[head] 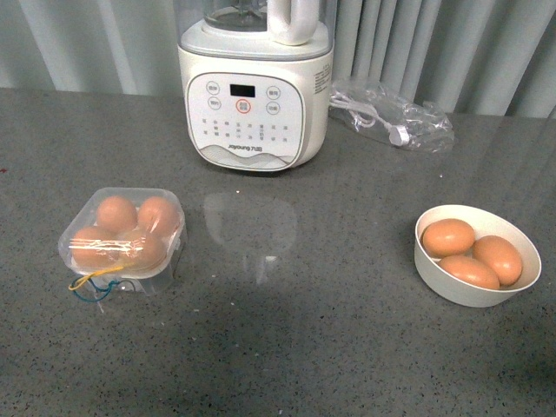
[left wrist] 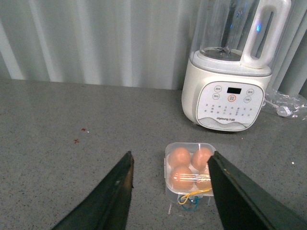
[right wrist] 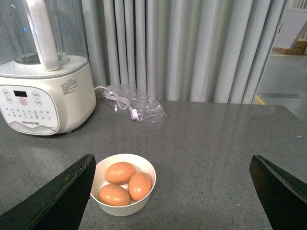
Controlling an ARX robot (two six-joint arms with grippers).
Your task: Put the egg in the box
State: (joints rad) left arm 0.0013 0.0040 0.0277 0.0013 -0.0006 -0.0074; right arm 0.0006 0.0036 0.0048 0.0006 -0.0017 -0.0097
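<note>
The box (head: 122,239), a small clear plastic case, stands at the left of the grey counter with several orange-brown eggs (head: 115,213) in its cups. Its clear lid looks down over them, and yellow and blue strings (head: 91,285) trail from its near edge. Three more eggs (head: 448,236) lie in a round white bowl (head: 452,291) at the right. Neither arm shows in the front view. My left gripper (left wrist: 171,155) hangs open above and short of the box (left wrist: 189,167). My right gripper (right wrist: 171,160) is open and empty, with the bowl (right wrist: 124,208) near one fingertip.
A white blender (head: 256,95) stands at the back centre of the counter. A clear plastic bag with a white cable (head: 395,117) lies to its right. Grey curtains hang behind. Small red specks (left wrist: 79,135) mark the counter left of the box.
</note>
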